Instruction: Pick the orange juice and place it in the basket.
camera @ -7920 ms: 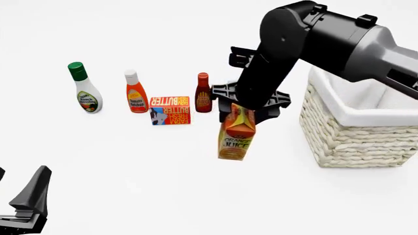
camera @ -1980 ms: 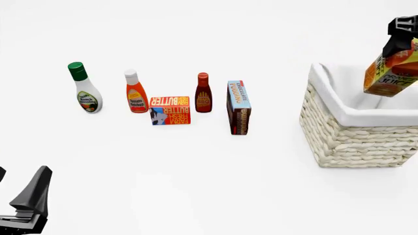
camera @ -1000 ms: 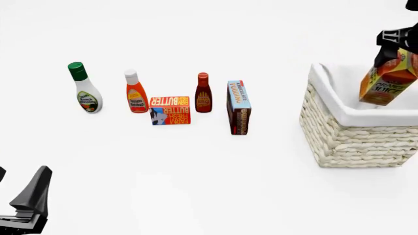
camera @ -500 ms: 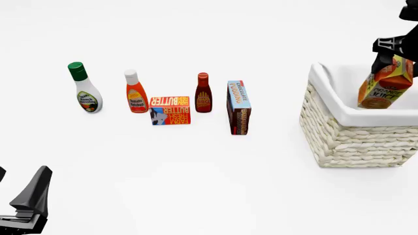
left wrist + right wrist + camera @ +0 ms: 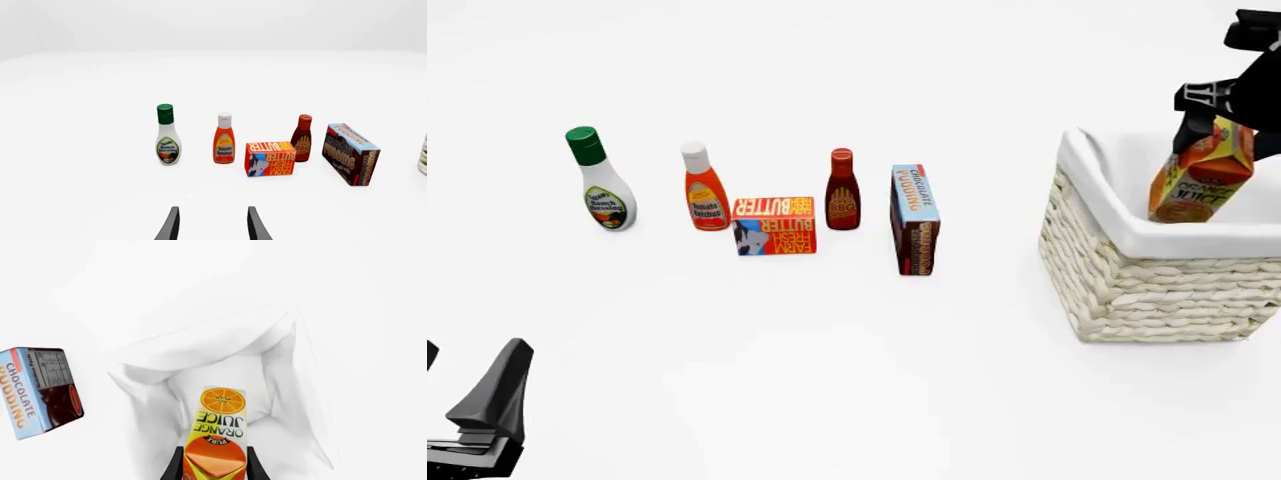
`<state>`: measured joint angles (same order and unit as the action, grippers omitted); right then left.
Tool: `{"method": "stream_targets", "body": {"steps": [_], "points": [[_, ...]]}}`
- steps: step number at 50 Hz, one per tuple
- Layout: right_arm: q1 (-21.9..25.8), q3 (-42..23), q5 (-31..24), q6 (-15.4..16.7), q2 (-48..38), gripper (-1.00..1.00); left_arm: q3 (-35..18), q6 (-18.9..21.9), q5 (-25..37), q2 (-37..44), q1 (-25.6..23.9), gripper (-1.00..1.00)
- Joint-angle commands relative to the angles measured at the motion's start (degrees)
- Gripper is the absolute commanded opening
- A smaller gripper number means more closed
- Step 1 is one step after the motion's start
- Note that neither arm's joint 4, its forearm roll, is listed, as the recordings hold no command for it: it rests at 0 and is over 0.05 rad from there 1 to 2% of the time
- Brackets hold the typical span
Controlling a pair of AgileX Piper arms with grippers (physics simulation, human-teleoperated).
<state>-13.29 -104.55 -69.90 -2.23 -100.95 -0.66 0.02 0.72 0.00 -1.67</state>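
The orange juice (image 5: 1197, 176) is a tall orange and yellow carton, tilted, its lower end dipping below the rim of the basket (image 5: 1148, 290). My right gripper (image 5: 1217, 112) is shut on the carton's gable top. In the right wrist view the orange juice (image 5: 217, 432) hangs between the fingers, directly over the basket's white liner (image 5: 200, 347). My left gripper (image 5: 487, 415) rests at the near left corner, far from both. The left wrist view shows that gripper (image 5: 212, 227) open with nothing between its fingers.
A row of groceries stands left of the basket: ranch dressing bottle (image 5: 601, 180), ketchup bottle (image 5: 705, 188), butter box (image 5: 775, 224), BBQ sauce bottle (image 5: 842, 190) and chocolate pudding box (image 5: 914, 220). The pudding box (image 5: 40, 390) also shows beside the basket.
My right gripper has carried the orange juice from the table to above the basket and lowered it, so its base now sits inside the rim. The left arm has not moved.
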Motion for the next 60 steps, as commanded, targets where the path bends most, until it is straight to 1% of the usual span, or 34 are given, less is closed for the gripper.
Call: {"method": "stream_targets", "body": {"steps": [1,5,7,11,23,34,38,43,55,56,59,60], "points": [[-0.4,-1.2,0.0,-0.9,-1.1,-1.0,0.0,0.0,0.0,0.0,0.3,1.0],[-1.0,-1.3,0.0,-0.7,-1.3,-1.0,0.0,0.0,0.0,0.0,0.3,1.0],[-0.5,-1.7,0.0,-1.4,-1.7,-1.0,0.0,0.0,0.0,0.0,0.3,1.0],[-0.9,-1.8,0.0,-1.1,-2.2,-1.0,0.0,0.0,-0.1,0.0,0.3,1.0],[0.4,-2.4,0.0,-2.2,-4.3,-1.0,0.3,0.0,-0.3,0.0,0.3,1.0],[0.5,-2.5,0.0,-2.7,-6.0,-1.0,0.4,0.0,-0.4,0.0,0.3,1.0],[0.3,-2.5,0.0,-2.4,-6.4,-1.0,0.4,0.0,-0.4,0.0,0.3,1.0],[0.7,-2.4,0.0,-2.9,-6.7,-1.0,0.4,0.0,-0.4,0.0,0.3,1.0],[-0.9,-1.9,0.0,-1.2,-6.8,-1.0,0.4,0.0,-0.4,0.0,0.3,1.0],[-1.4,-1.6,0.0,-0.7,-6.8,-1.0,0.4,0.0,-0.4,0.0,0.3,1.0],[-1.4,-1.7,0.0,-0.7,-6.7,-1.0,0.4,0.0,-0.4,0.0,0.3,1.0],[-1.7,-1.7,0.0,-0.5,-6.7,1.0,0.4,0.0,-0.4,0.0,0.3,1.0]]}}
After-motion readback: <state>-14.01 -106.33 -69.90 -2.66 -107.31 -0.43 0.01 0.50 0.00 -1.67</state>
